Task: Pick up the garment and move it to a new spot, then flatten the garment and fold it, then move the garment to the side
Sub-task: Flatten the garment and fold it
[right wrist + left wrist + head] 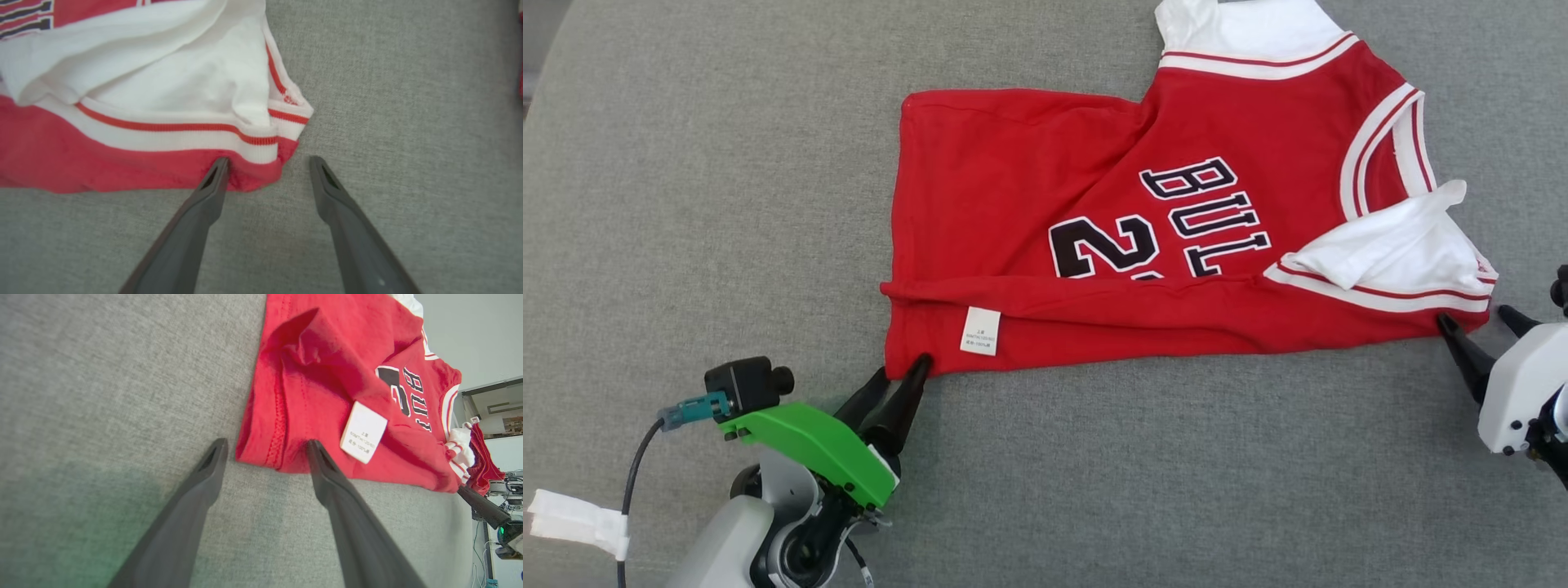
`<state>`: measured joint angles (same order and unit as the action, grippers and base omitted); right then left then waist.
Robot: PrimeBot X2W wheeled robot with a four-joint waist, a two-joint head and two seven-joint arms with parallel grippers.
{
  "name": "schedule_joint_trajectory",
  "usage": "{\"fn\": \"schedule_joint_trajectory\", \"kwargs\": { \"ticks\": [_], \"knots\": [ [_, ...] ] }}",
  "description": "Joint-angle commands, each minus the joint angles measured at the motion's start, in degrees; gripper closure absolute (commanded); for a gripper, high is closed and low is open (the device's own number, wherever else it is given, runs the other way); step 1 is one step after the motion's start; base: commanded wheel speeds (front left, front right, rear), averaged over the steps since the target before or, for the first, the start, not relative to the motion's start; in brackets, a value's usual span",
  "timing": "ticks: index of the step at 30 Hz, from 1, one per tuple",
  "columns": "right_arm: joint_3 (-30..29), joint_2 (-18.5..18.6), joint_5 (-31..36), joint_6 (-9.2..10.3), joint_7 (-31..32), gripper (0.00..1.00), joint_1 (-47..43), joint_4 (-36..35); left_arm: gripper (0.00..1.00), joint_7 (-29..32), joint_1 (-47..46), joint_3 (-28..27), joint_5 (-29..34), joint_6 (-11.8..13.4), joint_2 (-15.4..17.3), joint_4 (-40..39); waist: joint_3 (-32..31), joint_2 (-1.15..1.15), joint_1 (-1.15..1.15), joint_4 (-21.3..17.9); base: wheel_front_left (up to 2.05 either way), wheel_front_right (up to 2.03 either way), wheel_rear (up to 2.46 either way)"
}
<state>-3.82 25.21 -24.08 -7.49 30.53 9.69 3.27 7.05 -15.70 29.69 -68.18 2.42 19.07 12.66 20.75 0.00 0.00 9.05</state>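
The garment (1111, 220) is a red jersey with white sleeves, white-and-red trim and black lettering, lying folded lengthwise on the grey cloth surface (727, 204). A white care label (980, 331) shows on its near fold. My left gripper (900, 371) stands open at the garment's near left corner (265, 457), one fingertip (316, 451) touching the hem, nothing clamped. My right gripper (1474, 320) is open at the near right corner (261, 179), its left fingertip (218, 169) against the red edge below the white sleeve (163, 69).
Grey cloth runs all around the garment, with free room in front and to the left. A strip of white tape (576, 523) and a cable (633, 482) sit by my left arm. In the left wrist view, the other arm's gripper (486, 508) and some shelving lie beyond the surface.
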Motion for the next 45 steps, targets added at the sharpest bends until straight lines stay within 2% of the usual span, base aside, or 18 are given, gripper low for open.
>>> {"fn": "schedule_joint_trajectory", "kwargs": {
  "ticks": [1, 4, 5, 6, 7, 14, 20, 24, 27, 30, 32, 33, 34, 35, 41, 45],
  "knots": [
    [0.48, 0.17, -0.41, 0.01, 0.18, 0.00, 0.93, 0.49, 0.00, 0.75, -0.44, 0.52, -0.41, -0.33, -0.37, 1.25, 0.29, 0.00, 0.00, 0.38, 0.00, 0.00, 0.00],
    [2.53, 0.24, -1.46, 0.01, 1.00, 0.00, 1.66, 1.67, 0.00, 1.63, -1.47, 1.35, -0.83, -1.67, -1.27, 2.87, 0.25, 0.00, 0.00, 0.46, 0.00, 0.00, 0.00],
    [3.05, 0.28, -1.90, 0.01, 1.33, 0.05, 1.92, 2.04, 0.00, 2.16, -1.71, 1.89, -0.74, -2.20, -1.32, 3.25, 0.17, 0.00, 0.00, 0.41, 0.00, 0.00, 0.00],
    [3.74, 0.30, -2.58, 0.00, 1.77, 1.00, 2.60, 2.99, 1.00, 3.10, -1.83, 2.22, -1.51, -2.99, -1.72, 4.41, -0.19, 0.00, 0.00, 0.25, 0.00, 0.00, 0.00],
    [4.16, 0.52, -2.90, 0.00, 2.02, 1.00, 3.03, 3.58, 1.00, 3.73, -1.98, 2.40, -1.86, -3.45, -1.86, 4.97, -0.43, 0.00, 0.00, 0.13, 0.00, 0.00, 0.00],
    [2.08, 1.70, -6.99, 0.05, 4.16, 1.00, 5.07, 6.42, 1.00, 5.54, -2.82, 2.53, -2.46, -5.93, -0.04, 7.20, -3.29, 0.00, 0.00, -0.40, 0.00, 0.00, 0.00],
    [0.55, 4.50, -10.71, 0.06, 8.86, 1.00, 2.03, 4.07, 1.00, 8.44, -1.02, 4.37, 0.08, -6.53, 5.26, 1.77, -6.13, 0.00, 0.00, -0.55, 0.00, 0.00, 0.00],
    [-0.55, 7.66, -14.18, 0.05, 14.37, 1.00, -3.69, -1.83, 1.00, 10.99, 3.62, 6.07, 1.59, -4.75, 9.95, -7.52, -7.31, 0.00, 0.00, -0.76, 0.00, 0.00, 0.00],
    [-1.85, 8.28, -17.01, 0.04, 18.87, 1.00, -10.26, -6.08, 1.00, 12.10, 9.04, 7.09, 1.14, -2.66, 12.69, -14.42, -7.58, 0.00, 0.00, -0.93, 0.00, 0.00, 0.00],
    [-2.81, 7.99, -18.76, 0.04, 21.88, 1.00, -15.68, -9.32, 1.00, 12.63, 13.68, 8.45, 0.59, -0.94, 13.70, -18.15, -7.58, 0.00, 0.00, -0.95, 0.00, 0.00, 0.00],
    [-3.69, 7.18, -18.79, 0.04, 21.57, 0.98, -18.14, -10.91, 1.00, 11.44, 15.55, 8.39, 1.21, 0.35, 14.01, -19.29, -7.50, 0.00, 0.00, -1.01, 0.00, 0.00, 0.00],
    [-3.87, 6.91, -18.38, 0.04, 21.15, 0.53, -18.74, -11.33, 0.90, 10.91, 15.91, 8.28, 1.83, 0.97, 13.97, -19.49, -7.44, 0.00, 0.00, -1.01, 0.00, 0.00, 0.00],
    [-3.97, 6.70, -18.05, 0.04, 20.94, 0.00, -19.37, -11.71, 0.17, 10.29, 16.23, 8.44, 2.64, 1.39, 13.97, -19.88, -7.40, 0.00, 0.00, -1.01, 0.00, 0.00, 0.00],
    [-4.10, 6.92, -17.76, 0.04, 20.95, 0.00, -19.81, -12.18, 0.00, 9.94, 16.46, 8.45, 2.88, 1.77, 13.91, -20.14, -7.37, 0.00, 0.00, -1.01, 0.00, 0.00, 0.00],
    [-9.59, 11.43, -16.27, 0.03, 21.36, 0.00, -15.67, -17.50, 0.00, 8.17, 13.47, 5.19, 6.44, 4.22, 17.48, -23.96, -5.47, 0.00, 0.00, -0.97, 0.00, 0.00, 0.00],
    [-10.17, 14.06, -15.40, 0.02, 21.91, 0.00, -6.39, -21.77, 0.00, 8.59, 7.04, 2.49, 7.88, 5.41, 18.12, -24.00, -1.02, 0.00, 0.00, -0.07, 0.00, 0.00, 0.00]
  ]
}}
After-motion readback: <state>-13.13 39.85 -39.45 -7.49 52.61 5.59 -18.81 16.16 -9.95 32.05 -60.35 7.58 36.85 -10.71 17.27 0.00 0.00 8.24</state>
